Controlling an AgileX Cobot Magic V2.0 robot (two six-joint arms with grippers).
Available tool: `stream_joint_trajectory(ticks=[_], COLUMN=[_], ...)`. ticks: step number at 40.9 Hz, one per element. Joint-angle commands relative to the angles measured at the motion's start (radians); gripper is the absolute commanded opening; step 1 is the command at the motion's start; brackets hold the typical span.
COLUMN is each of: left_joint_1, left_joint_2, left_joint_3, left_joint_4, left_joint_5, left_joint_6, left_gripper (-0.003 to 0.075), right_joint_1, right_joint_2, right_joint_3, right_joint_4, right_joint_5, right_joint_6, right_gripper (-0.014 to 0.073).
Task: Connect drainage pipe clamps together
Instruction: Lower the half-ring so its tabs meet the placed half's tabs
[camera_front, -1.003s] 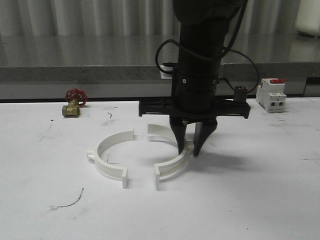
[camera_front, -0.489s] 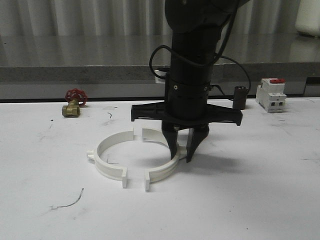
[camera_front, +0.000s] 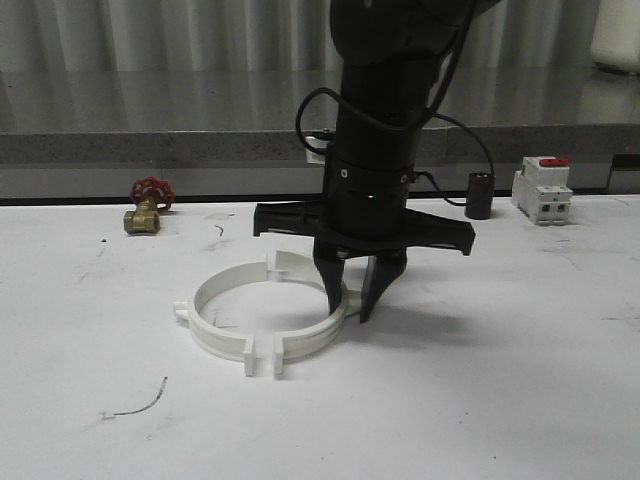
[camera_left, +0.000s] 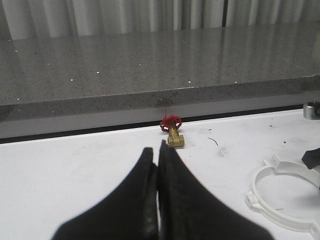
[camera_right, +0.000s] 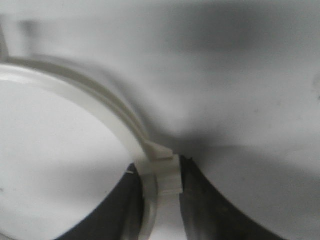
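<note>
Right gripper (camera_front: 352, 302) pinches the right clamp half (camera_front: 318, 330) at its outer tab, on the table (camera_front: 480, 400). Left clamp half (camera_front: 215, 318) lies alongside, near-side flanges narrowly apart. Joining step; next calls for closing that gap squarely. Left gripper (camera_left: 158, 150) hangs closed, empty.

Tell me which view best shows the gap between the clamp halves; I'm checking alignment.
The front view: both clamp halves appear whole, near flanges slightly apart. The left wrist view catches one arc; the right wrist view shows the right end effector gripping one half.
</note>
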Motion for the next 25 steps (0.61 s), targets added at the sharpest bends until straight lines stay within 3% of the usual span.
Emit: stream_joint_trajectory(ticks=[1, 25], left_joint_1=[0.001, 0.001], left_joint_2=[0.007, 0.007], left_joint_3=[-0.027, -0.027], left_joint_4=[0.004, 0.004], left_joint_5=[-0.076, -0.076], left_joint_6=[-0.002, -0.002], left_gripper=[-0.0020, -0.0020], right_joint_1=[0.000, 0.000], right_joint_2=[-0.048, -0.048], right_joint_3=[-0.027, -0.027], right_joint_4=[0.025, 0.027], right_joint_5=[-0.046, -0.060], right_joint_6=[0.000, 0.011], right_gripper=[0.0162, 0.0162])
